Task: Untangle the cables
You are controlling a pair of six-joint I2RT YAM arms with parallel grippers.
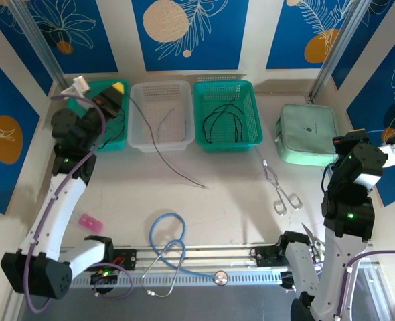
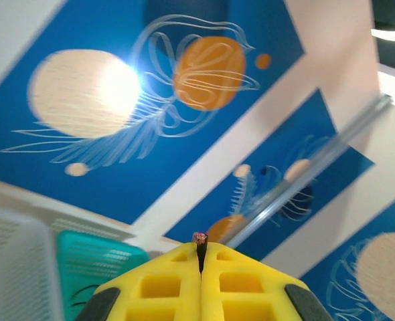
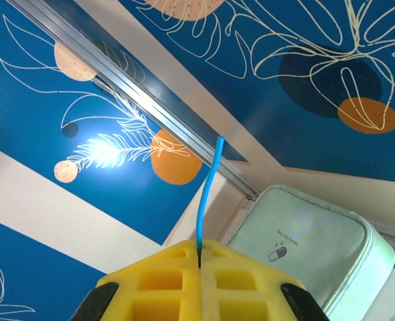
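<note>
Desk [image 1: 238, 207] surface spans the overhead view. At its left edge the left arm [image 1: 63, 194] reaches to the upper left of the frame, over the left green basket [image 1: 117, 142]. In that arm's wrist view the left jaws are pressed together at the bottom centre. Their yellow fingers [image 2: 157, 287] pinch a short dark cable end [image 2: 199, 239] that pokes up just above the seam.

Low on the left of the overhead view lies a small pink object [image 1: 90, 222]. To its right a light-blue stethoscope [image 1: 165, 231] loops near the bottom rail.

Three baskets stand side by side along the top. The white basket [image 1: 159, 85], in the middle, holds a thin cable [image 1: 159, 137]. The cable in the left jaws trails out across the desk toward the centre of the frame. The right green basket [image 1: 252, 114] holds a black cable [image 1: 223, 120] lying in loops.

Right of centre, metal tools [image 1: 282, 195] lie on the desk. A mint-green pouch [image 1: 308, 134] sits at the upper right, apart from the baskets. The right arm [image 1: 348, 214] stands at the right edge. In its wrist view the right jaws are closed as well, nipping a thin blue cable [image 3: 209, 190]. That cable rises from the seam at the bottom centre toward the middle of the frame.
</note>
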